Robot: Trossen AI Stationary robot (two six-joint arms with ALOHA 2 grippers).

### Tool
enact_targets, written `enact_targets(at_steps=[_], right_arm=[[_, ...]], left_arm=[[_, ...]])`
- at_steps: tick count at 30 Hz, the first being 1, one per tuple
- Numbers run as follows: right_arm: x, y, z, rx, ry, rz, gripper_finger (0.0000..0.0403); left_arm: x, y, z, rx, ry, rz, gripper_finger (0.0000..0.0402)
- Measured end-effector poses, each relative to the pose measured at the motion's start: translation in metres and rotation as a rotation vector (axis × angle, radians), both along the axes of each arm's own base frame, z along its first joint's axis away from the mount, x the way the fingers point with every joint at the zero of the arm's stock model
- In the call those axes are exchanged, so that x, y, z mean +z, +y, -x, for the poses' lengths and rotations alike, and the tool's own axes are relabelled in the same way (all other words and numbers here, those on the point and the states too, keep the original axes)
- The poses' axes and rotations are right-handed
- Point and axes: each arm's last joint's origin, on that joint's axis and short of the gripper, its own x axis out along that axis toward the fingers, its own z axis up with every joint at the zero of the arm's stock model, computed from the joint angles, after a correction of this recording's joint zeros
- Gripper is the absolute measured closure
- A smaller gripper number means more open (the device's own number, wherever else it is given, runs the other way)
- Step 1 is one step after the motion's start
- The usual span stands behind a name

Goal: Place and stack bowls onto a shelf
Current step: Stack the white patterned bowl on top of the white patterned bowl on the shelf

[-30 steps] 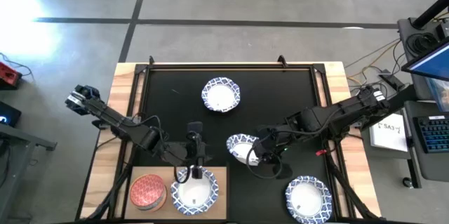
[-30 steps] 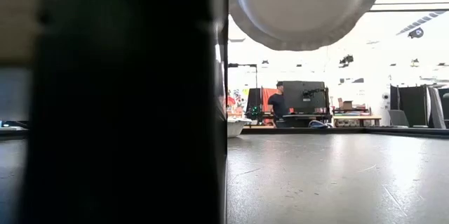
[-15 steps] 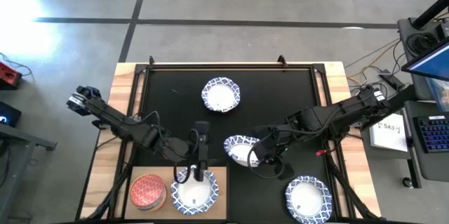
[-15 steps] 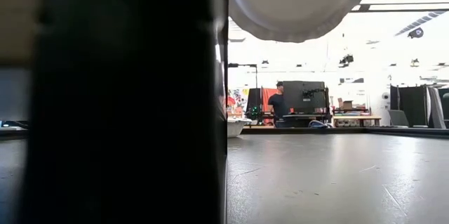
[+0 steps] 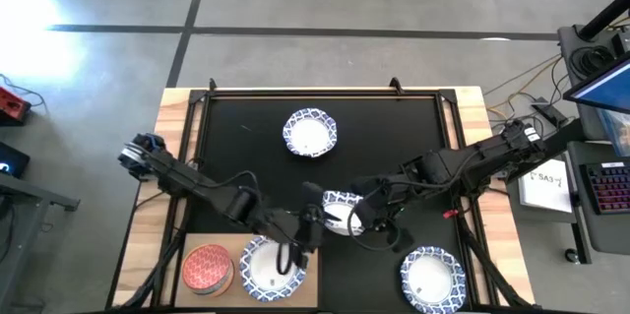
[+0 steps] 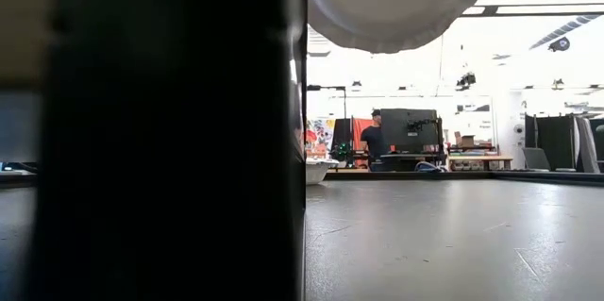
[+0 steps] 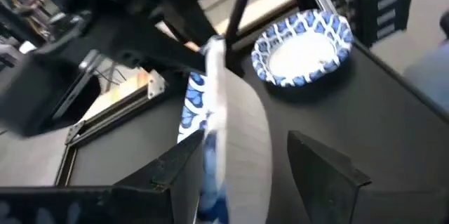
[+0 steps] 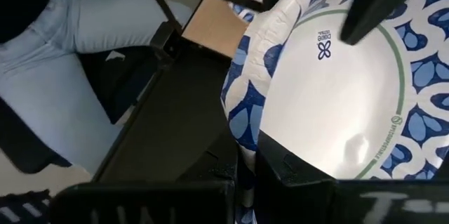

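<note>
Shelf (image 5: 320,247) at table's 6 o'clock edge, left of centre: small bowl (image 5: 207,268) on its left, large bowl (image 5: 273,268) on its right. 1 large bowl (image 5: 310,132) toward 12 o'clock, 1 (image 5: 431,279) at 5 o'clock corner. Centre: right gripper (image 5: 351,219) holds a 4th bowl (image 5: 342,206) off the mat, left gripper (image 5: 313,229) just beside it at 9 o'clock.

shelf (image 5: 320,247): light-wood board, near left
on shelf: red-pink bowl (image 5: 207,268), blue-rimmed white bowl (image 5: 266,270)
lifted bowl (image 5: 340,211): tilted, centre
far bowl (image 5: 310,133): upright
near-right bowl (image 5: 431,278): upright

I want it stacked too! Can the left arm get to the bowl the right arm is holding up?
Probably yes. The left gripper is open right beside the held bowl, whose rim sits between its fingers in the wrist view; only the right gripper, clamped on it, crowds it.
</note>
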Motion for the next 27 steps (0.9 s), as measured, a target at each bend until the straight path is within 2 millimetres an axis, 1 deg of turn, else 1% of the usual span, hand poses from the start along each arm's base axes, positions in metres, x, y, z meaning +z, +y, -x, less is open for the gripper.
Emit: enact_targets(at_steps=[3, 7, 13, 20, 24, 27], right_arm=[[-0.001, 0.000, 0.002, 0.014, 0.020, -0.007, 0.0394], [-0.002, 0.000, 0.004, 0.022, 0.044, 0.004, 0.0394], [-0.003, 0.000, 0.005, 0.026, 0.051, 0.006, 0.0394], [-0.003, 0.000, 0.004, -0.019, 0.075, -0.022, 0.0394], [-0.003, 0.000, 0.004, -0.019, 0.075, -0.021, 0.0393], [-0.003, 0.000, 0.005, -0.019, 0.078, -0.020, 0.0383]], left_arm=[[0.001, -0.004, -0.008, -0.001, 0.061, -0.023, 0.0234], [-0.001, -0.008, -0.014, 0.001, 0.088, -0.001, 0.0264], [-0.003, -0.010, -0.014, -0.001, 0.092, 0.048, 0.0304], [-0.004, -0.011, -0.014, -0.020, 0.103, 0.064, 0.0352], [-0.004, -0.006, -0.016, -0.039, 0.115, 0.085, 0.0379], [-0.005, -0.001, -0.018, -0.047, 0.124, 0.095, 0.0395]])
